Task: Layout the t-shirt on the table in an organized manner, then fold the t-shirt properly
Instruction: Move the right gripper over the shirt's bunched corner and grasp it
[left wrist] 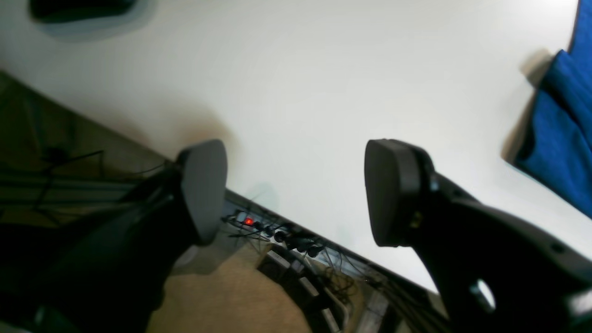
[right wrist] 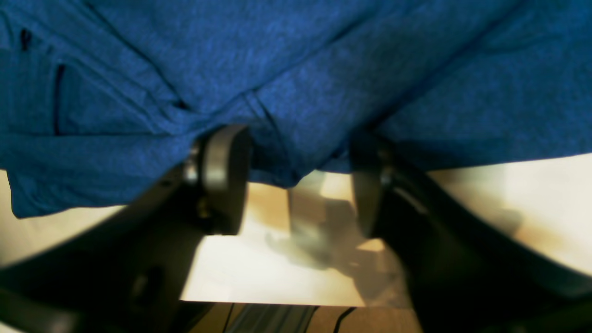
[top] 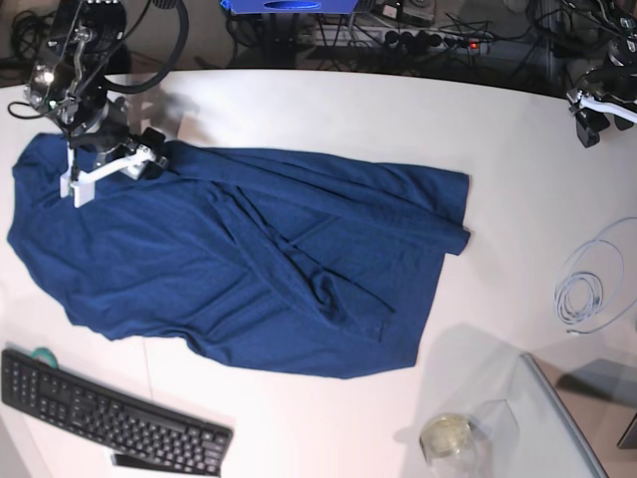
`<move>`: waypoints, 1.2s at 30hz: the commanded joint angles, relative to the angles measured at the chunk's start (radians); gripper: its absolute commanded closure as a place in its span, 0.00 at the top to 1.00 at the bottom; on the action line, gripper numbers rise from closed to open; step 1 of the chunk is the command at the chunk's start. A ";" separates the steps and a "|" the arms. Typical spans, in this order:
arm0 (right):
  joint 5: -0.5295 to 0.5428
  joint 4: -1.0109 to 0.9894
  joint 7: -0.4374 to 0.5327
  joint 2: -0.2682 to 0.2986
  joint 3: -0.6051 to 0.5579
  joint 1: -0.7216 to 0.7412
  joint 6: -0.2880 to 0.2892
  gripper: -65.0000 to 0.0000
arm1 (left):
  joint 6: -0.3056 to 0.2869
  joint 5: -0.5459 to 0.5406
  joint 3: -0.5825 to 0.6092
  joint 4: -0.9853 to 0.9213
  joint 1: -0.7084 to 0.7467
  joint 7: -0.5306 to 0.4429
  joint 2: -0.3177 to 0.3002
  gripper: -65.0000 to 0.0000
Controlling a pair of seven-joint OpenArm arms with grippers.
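Observation:
The dark blue t-shirt lies spread over the white table with creases running through its middle and one side folded over. My right gripper stands at the shirt's upper left edge. In the right wrist view its jaws are open, and a hanging fold of the t-shirt dips loosely between them without being pinched. My left gripper is open and empty above the table's far edge, well away from the cloth; a bit of the t-shirt shows at the right of that view. In the base view this gripper is at the top right.
A black keyboard lies at the front left. A coiled white cable rests at the right, and a glass panel with a small jar beside it sits at the front right. Cables and a power strip lie behind the table edge.

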 commanded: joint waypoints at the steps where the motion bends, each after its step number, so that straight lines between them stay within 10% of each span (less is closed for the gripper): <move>1: 0.011 0.016 0.003 -0.002 -0.001 0.001 0.002 0.61 | -0.008 -0.010 -0.005 0.008 0.004 -0.022 -0.013 0.69; 15: 0.013 0.018 -0.031 -0.004 -0.108 -0.011 0.005 0.63 | -0.008 -0.001 -0.005 0.006 0.002 -0.022 -0.013 0.69; 26: 0.013 0.024 -0.030 0.001 -0.117 0.004 -0.002 0.05 | -0.008 -0.001 -0.005 0.005 0.004 -0.022 -0.013 0.69; 36: 0.008 0.053 -0.039 0.006 -0.117 0.027 -0.004 0.02 | -0.008 -0.001 -0.005 0.005 0.004 -0.022 -0.013 0.69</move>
